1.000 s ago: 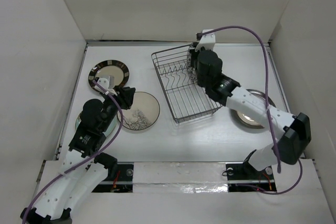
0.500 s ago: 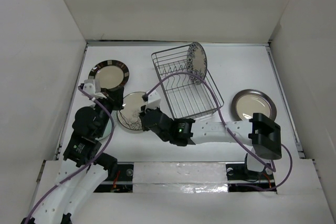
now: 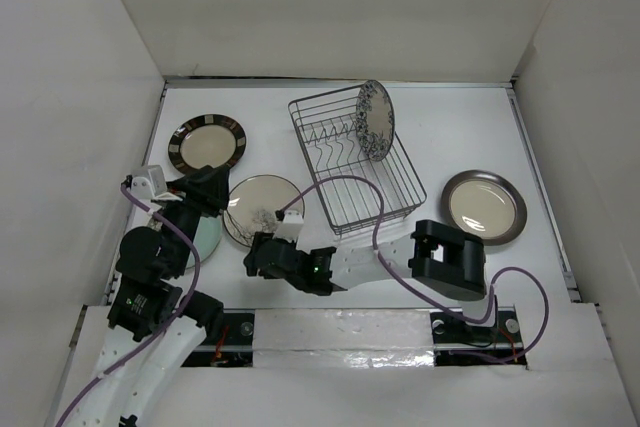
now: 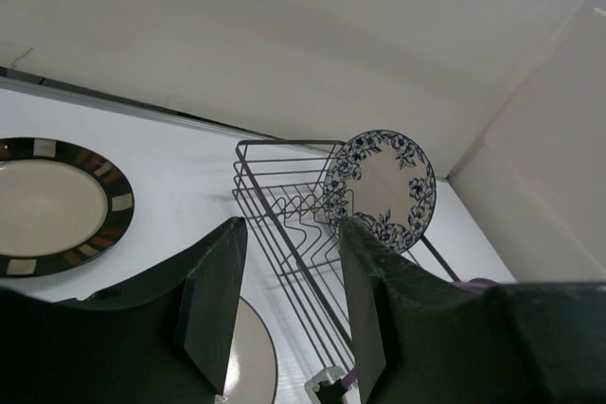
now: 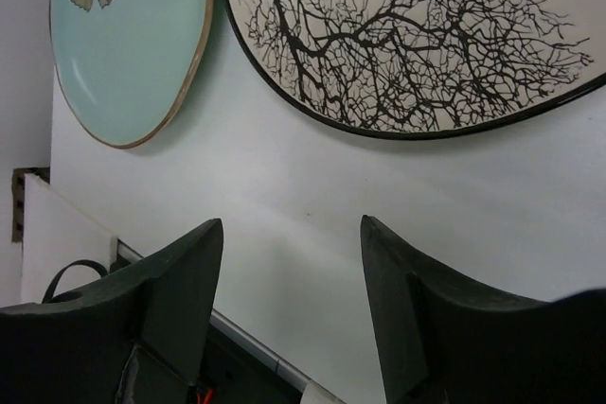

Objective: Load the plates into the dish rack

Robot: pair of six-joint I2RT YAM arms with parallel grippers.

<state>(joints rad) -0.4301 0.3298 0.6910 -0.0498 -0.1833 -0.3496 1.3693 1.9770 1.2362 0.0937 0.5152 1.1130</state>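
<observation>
A white tabletop (image 3: 450, 137) is sitting inside plain white walls. The dish rack (image 3: 312, 162) is standing toward the far middle, holding one blue floral plate (image 3: 374, 119) upright on edge at its far end. Four plates are lying flat outside it: the striped-rim plate (image 3: 207, 143) at far left, the tree plate (image 3: 263, 209) just left of the rack, the teal plate (image 5: 133, 44) beside it and partly under the left arm, and the grey-brown plate (image 3: 484, 206) well apart on the right. The left hand (image 4: 291, 226) is hovering with fingers spread, gripping nothing. The right hand (image 5: 291, 229) is gaping too, empty, hanging low over bare tabletop just beside the tree plate's near rim.
</observation>
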